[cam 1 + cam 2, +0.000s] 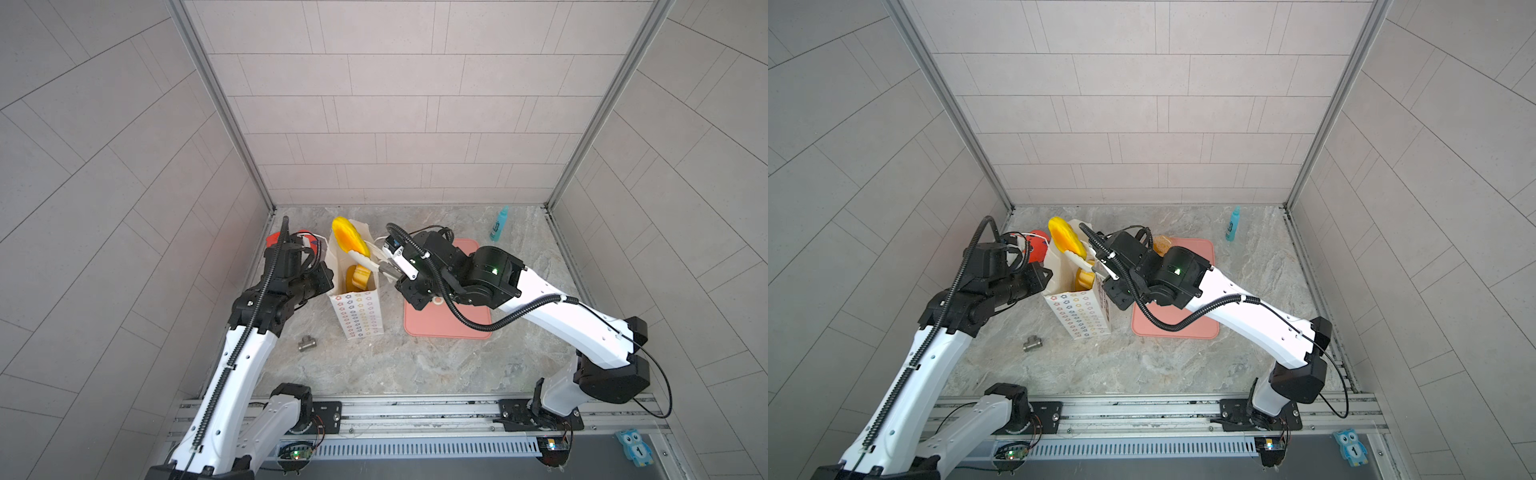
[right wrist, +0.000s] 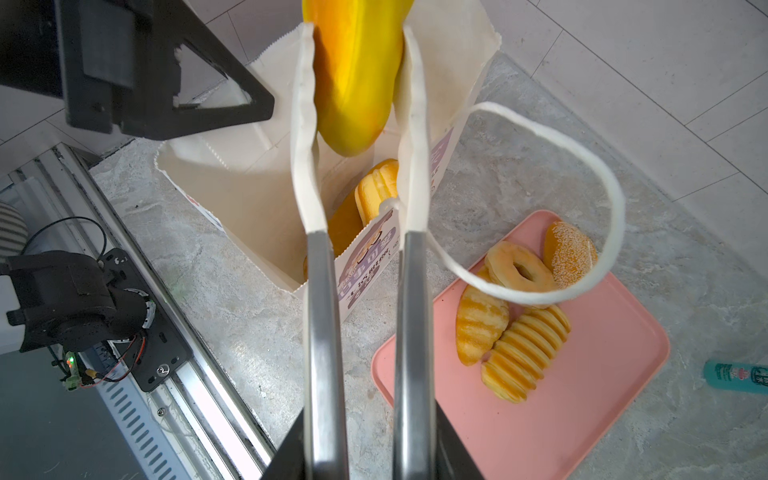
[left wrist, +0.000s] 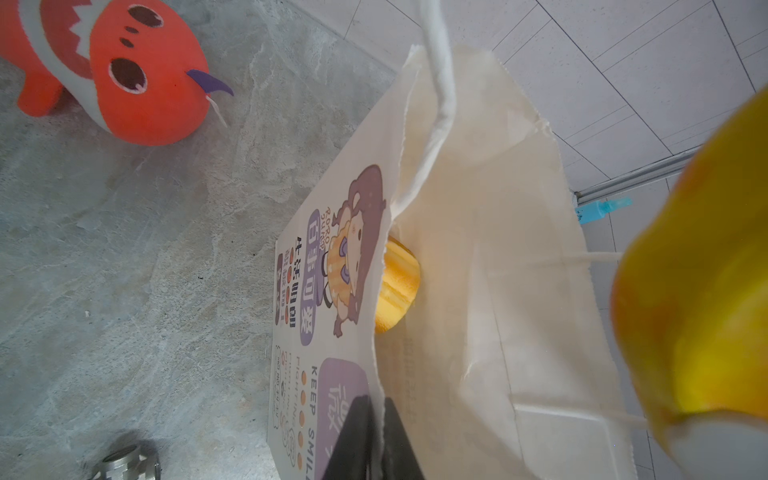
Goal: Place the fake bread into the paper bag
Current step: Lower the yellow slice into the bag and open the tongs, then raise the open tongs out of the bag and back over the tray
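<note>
The white paper bag (image 1: 358,316) (image 1: 1080,316) (image 2: 249,187) stands upright and open. My left gripper (image 3: 380,405) (image 1: 330,274) is shut on the rim of its printed face (image 3: 332,257). Over the bag's mouth, my right gripper (image 2: 357,33) (image 1: 359,251) (image 1: 1075,255) is shut on a long yellow loaf (image 2: 357,83) (image 1: 351,237) (image 3: 698,291) that points down into the opening. Ridged rolls (image 3: 399,286) (image 2: 376,187) lie inside the bag. On the pink tray (image 2: 561,415) (image 1: 449,328) lie a ring donut (image 2: 519,268), a sesame bun (image 2: 569,253) and two ridged rolls (image 2: 523,357).
A red plush fish (image 3: 137,75) (image 1: 1038,245) lies behind the bag on the left. A metal pipe fitting (image 1: 307,343) (image 1: 1032,343) sits in front of the left arm. A teal bottle (image 1: 498,224) (image 2: 735,374) lies at the back right. The bag's cord handle (image 2: 582,166) loops over the tray.
</note>
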Controlling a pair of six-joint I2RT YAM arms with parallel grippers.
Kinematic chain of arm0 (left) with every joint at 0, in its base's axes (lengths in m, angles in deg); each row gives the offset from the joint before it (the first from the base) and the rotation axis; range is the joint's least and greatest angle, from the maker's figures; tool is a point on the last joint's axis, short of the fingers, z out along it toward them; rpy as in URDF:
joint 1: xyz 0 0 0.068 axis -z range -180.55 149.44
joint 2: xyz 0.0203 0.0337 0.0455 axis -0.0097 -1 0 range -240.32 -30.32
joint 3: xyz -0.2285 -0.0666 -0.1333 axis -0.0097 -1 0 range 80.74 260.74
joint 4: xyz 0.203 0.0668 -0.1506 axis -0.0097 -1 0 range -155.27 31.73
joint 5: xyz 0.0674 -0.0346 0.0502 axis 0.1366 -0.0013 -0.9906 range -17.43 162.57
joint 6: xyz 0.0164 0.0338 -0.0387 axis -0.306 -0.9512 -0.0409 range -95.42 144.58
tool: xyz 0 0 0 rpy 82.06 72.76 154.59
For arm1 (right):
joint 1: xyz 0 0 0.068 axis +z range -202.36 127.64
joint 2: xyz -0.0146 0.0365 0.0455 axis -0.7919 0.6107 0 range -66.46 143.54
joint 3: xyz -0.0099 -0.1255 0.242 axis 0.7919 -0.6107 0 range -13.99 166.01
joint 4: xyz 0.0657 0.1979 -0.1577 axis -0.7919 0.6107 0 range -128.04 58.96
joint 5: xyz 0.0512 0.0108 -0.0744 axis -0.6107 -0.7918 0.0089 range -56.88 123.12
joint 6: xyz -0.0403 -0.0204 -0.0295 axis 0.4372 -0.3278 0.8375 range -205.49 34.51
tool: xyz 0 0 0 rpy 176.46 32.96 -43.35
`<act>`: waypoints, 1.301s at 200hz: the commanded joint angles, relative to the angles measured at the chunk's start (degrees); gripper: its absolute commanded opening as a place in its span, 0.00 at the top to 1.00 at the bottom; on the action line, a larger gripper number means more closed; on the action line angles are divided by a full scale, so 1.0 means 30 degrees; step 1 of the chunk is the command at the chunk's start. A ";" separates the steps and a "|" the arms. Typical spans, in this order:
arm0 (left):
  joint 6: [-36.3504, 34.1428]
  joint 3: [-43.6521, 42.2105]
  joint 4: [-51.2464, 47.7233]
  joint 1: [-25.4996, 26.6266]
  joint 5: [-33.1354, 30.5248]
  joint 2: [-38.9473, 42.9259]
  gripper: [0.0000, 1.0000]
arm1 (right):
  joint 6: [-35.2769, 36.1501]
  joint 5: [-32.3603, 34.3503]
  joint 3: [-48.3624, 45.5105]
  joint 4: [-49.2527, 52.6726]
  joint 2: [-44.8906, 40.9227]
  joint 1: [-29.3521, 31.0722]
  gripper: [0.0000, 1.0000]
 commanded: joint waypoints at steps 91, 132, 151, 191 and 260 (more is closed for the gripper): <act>0.0051 0.0087 0.0142 0.0035 -0.0110 0.0335 0.88 | 0.0095 0.1013 0.0179 -0.0426 -0.0947 0.0154 0.54; 0.0051 0.0131 0.0084 0.0048 -0.0128 0.0350 0.88 | 0.0329 0.1898 0.0283 -0.0382 -0.1453 0.0140 0.54; 0.0051 0.0117 0.0087 0.0057 -0.0131 0.0342 0.88 | 0.0511 0.2473 0.0320 -0.0404 -0.1749 0.0147 0.54; 0.0051 0.0145 0.0084 0.0042 -0.0146 0.0353 0.88 | 0.0880 0.3766 0.0283 -0.0592 -0.2364 0.0096 0.54; 0.0023 0.0132 0.0054 0.0037 -0.0149 0.0357 0.88 | 0.1401 0.5960 -0.0483 -0.1004 -0.3904 -0.0660 0.53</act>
